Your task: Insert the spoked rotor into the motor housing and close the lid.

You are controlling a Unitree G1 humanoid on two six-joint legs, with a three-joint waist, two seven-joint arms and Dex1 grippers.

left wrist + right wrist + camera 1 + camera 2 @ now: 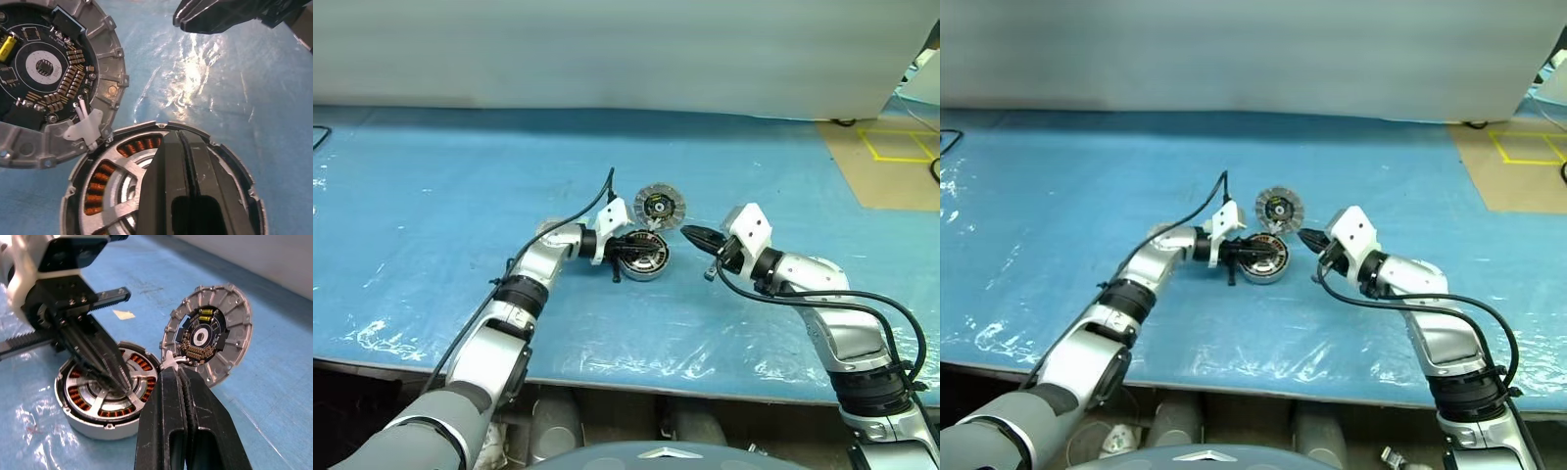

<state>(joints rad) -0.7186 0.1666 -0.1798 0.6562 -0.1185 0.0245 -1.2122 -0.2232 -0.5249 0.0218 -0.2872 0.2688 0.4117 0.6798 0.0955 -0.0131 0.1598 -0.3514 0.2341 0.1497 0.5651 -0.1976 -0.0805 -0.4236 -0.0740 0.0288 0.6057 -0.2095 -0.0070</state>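
Right wrist view gives us the best read: the rotor (110, 382) already sits inside the housing (105, 399), silvery spokes over the ring of copper windings, and the left end effector (115, 377) has its two black fingers closed together with the tips pressed at the hub. We cannot tell whether they pinch a spoke or simply bear down on it. The lid (208, 335) stands tilted on its edge just beside the housing, hinged to it by a small white tab, circuit side toward us. The right end effector (181, 382) is closed on nothing, its tips near that tab.

Both housing and lid rest on the blue counter (431, 196), which wears a glossy plastic film.

We judge the rotor stiff, thin and fairly light, probably drawn down by the magnets, so it should seat firmly. The lid looks like cast metal: rigid, moderately heavy, with a ribbed rim that offers good purchase. Its inner face carries small components and thin white wires, so we would keep fingers off those and push or pinch at the outer rim, opposite the tab. The housing may slide on the film, so bracing it seems wise.
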